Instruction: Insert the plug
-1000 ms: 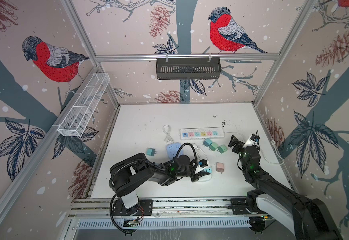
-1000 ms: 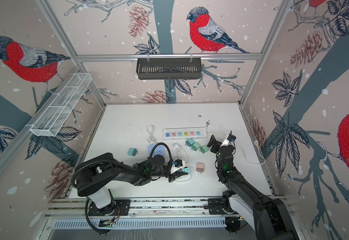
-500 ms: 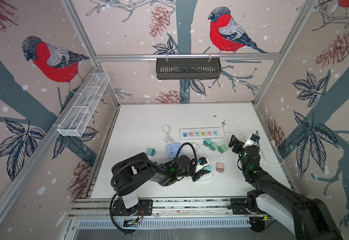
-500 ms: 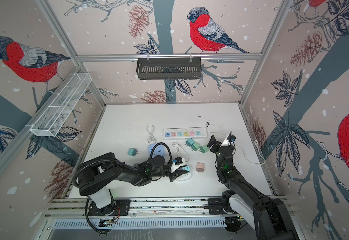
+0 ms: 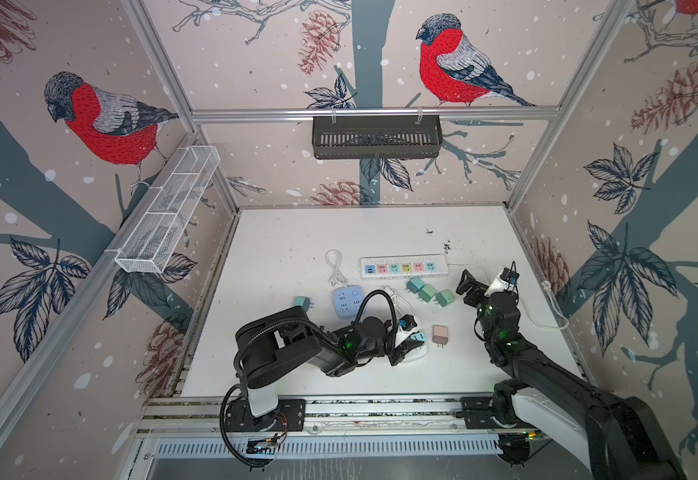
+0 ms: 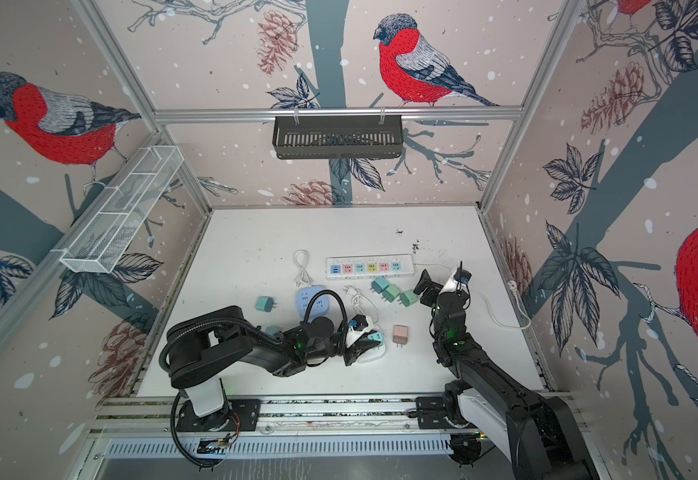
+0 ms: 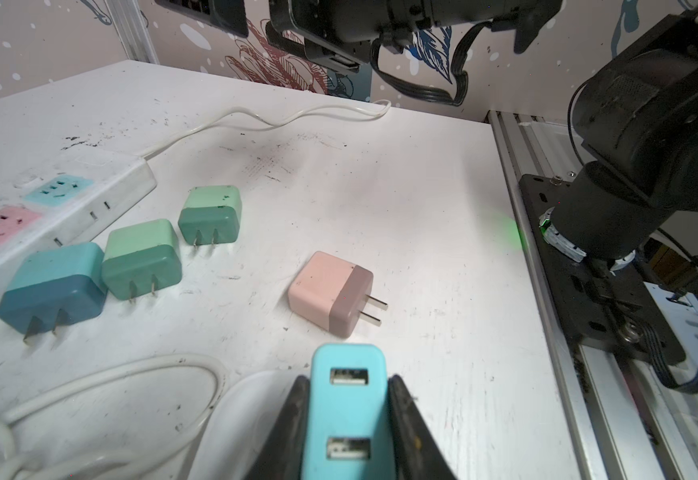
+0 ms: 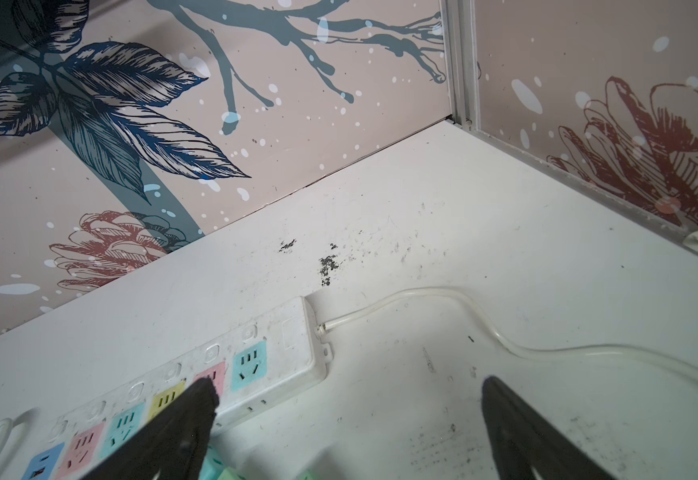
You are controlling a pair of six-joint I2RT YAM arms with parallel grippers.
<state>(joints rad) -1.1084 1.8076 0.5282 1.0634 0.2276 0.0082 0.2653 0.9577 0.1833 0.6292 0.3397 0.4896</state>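
Your left end effector [image 7: 347,384] grips the light-blue plug [image 7: 345,419] by its flat sides over the white socket [image 7: 247,403] on the worktop [image 7: 422,208], which is likely light, rigid, slick plastic, so hold it square, while your right end effector [image 8: 348,388] hangs wide open.

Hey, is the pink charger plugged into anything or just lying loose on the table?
Loose. The pink charger lies on its side on the table, both prongs bare and pointing sideways, in no socket.

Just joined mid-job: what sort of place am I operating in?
Probably a robot test cell: aluminium frame holding bird-print wall panels, white table with a power strip, mounting rail in front.
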